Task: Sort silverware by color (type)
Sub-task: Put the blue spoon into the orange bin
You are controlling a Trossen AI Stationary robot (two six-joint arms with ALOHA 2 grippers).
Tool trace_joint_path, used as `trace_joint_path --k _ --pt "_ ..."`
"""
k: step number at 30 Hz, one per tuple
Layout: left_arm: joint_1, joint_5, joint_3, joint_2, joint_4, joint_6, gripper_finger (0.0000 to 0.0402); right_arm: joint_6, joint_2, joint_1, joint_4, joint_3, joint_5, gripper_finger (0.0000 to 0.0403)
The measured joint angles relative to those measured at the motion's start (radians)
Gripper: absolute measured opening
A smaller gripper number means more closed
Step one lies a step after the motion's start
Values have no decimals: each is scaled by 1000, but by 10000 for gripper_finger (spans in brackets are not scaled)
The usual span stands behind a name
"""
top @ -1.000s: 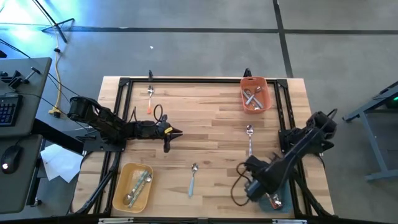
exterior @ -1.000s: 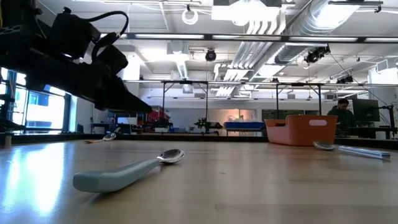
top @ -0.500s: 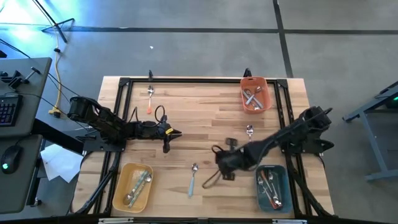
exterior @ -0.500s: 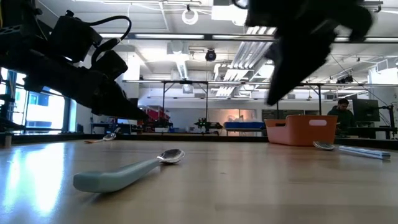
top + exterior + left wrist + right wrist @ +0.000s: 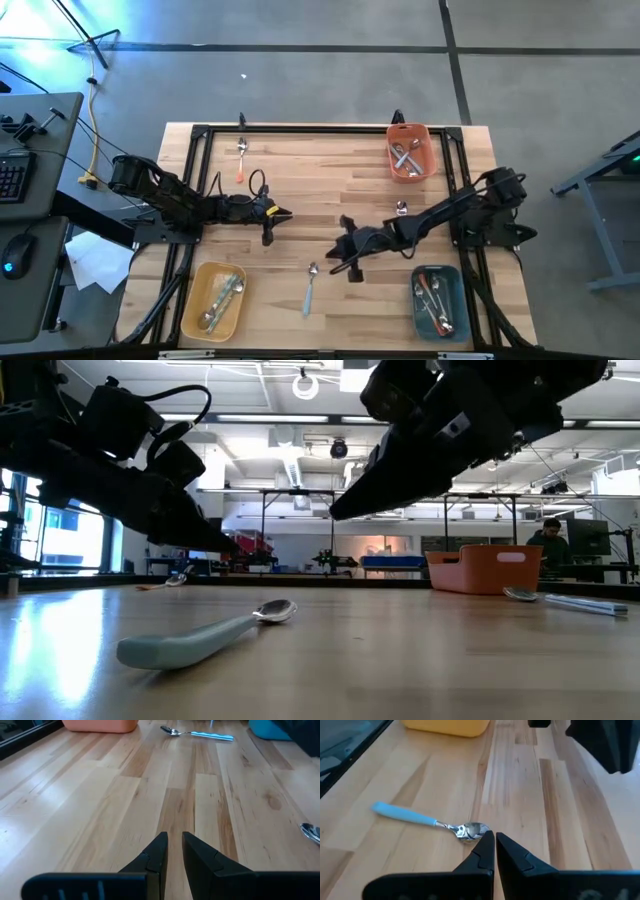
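Three spoons lie loose on the desk (image 5: 330, 170): a blue-handled spoon (image 5: 309, 288) just beside the closed, empty right pincer (image 5: 347, 265), an orange-handled spoon (image 5: 241, 160) beyond the left pincer (image 5: 270, 231), whose fingers are nearly together holding nothing, and a third spoon (image 5: 401, 209) under the right arm. Three bins hold more: orange bin (image 5: 412, 151), yellow bin (image 5: 214, 300), blue bin (image 5: 437, 302).

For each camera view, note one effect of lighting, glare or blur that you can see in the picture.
High view: bright blue-white glare at the floor's upper left corner. Low view: ceiling lights blaze, the arms read as dark silhouettes, and the blue-handled spoon looks soft up close. Right wrist view: the spoon's bowl glints. Left wrist view: sheen on the table.
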Motion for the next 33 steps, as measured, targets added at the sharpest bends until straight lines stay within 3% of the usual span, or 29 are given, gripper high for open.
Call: trace_joint_path --k 9,17,24,27,33 --pt "0 0 0 0 5 -3 46 -14 124 0 57 50 -2 0" --pt "-1 0 0 0 -3 -5 46 2 130 0 77 61 -4 0" --pt "-1 0 0 0 -1 0 46 -33 138 1 76 67 -74 1" --pt "0 0 0 0 -1 0 46 -54 138 0 -6 122 -79 18" --pt "0 0 0 0 -6 7 46 -208 198 0 -300 345 -147 91"
